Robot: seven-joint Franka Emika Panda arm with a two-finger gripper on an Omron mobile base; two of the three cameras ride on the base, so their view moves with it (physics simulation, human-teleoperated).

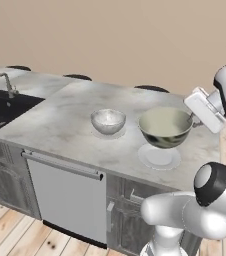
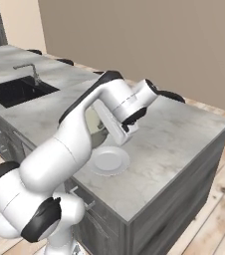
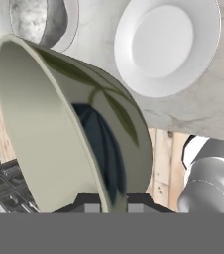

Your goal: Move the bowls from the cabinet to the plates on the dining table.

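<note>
Dining table (image 1: 60, 125) first: long island, light grey-white marble top with faint veining, grey panelled fronts below, all of it lying under and ahead of my pincer. A flat light-grey dishwasher-like panel (image 1: 67, 197) with a bar handle sits in the front, well off to the side of the pincer in the left base view. Black sink (image 1: 5, 107) with a metal tap (image 1: 2, 82) is sunk in the top, far from the pincer. Floor is light wood planks (image 1: 15, 240).

Greenish bowl (image 1: 165, 127): round, deep, cream inside and on the rim, glossy outside mottled dark green with leaf-like streaks. My pincer (image 3: 106, 206) is clamped on its rim, one tip inside and one outside the wall, seen at the bottom of the hand view. The bowl hangs clear of the marble, held by the pincer above the empty plate, roughly level in the left base view.

Empty plate (image 1: 159, 156): flat round disc, smooth pale white with a shallow inner ring, nearly matching the marble, just below the held bowl and not touching it. In the hand view it lies ahead of the pincer, past the bowl's outer wall.

Marbled bowl (image 1: 108, 121): smaller, round, deep, pale grey-white with a cloudy marbled inside. It sits on the second plate (image 1: 117, 135), whose thin pale edge shows around its base, to the side of the pincer beyond the held bowl.
</note>
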